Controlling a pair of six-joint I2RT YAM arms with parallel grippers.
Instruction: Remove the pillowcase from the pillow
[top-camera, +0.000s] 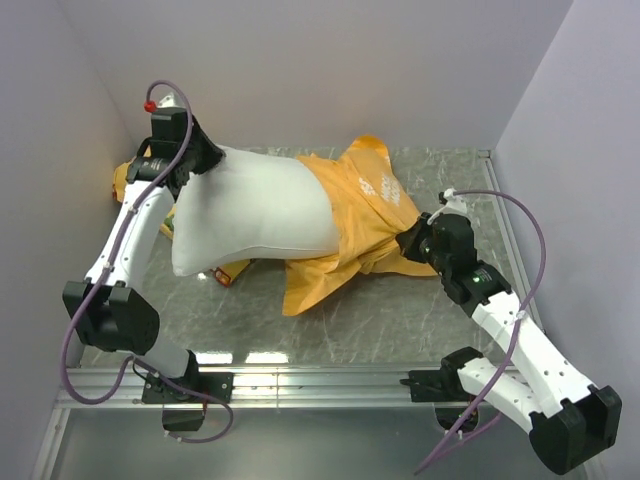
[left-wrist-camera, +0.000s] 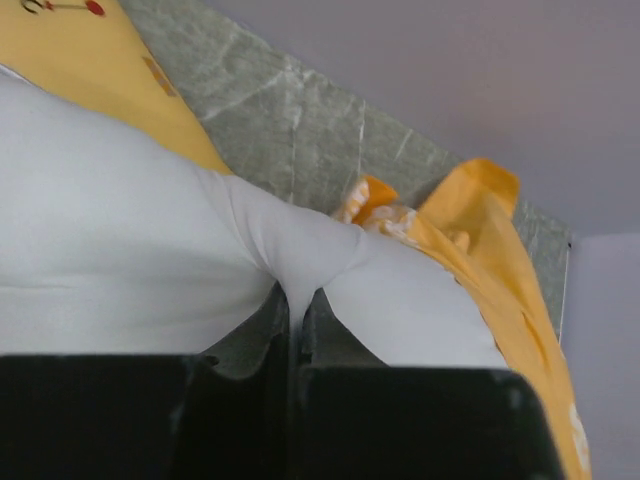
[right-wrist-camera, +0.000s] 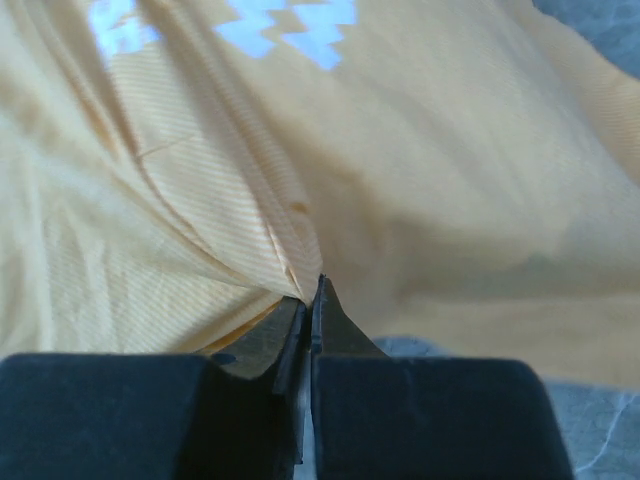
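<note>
Slippage is the main risk. The left gripper (top-camera: 203, 160), at 10 o'clock of the surface (top-camera: 400, 320), has its jaws pressed together on a small peak of the pillow (top-camera: 255, 215) at its corner. The right gripper (top-camera: 408, 240), at 3 o'clock, pinches only a thin fold of the pillowcase (top-camera: 355, 210). The pillow lies across the middle, mostly bare, with its 3 o'clock end inside the bunched orange cover. If the arms pull apart, either narrow hold could slide off, most likely the one on the fabric fold. The cover's gathered mouth may also bind on the plump filling and drag the pillow along instead of freeing it. A yellow pillow (top-camera: 233, 272) partly underneath could shift too. The wall (top-camera: 560, 150) at 3 o'clock looks close, which would limit the pull.
</note>
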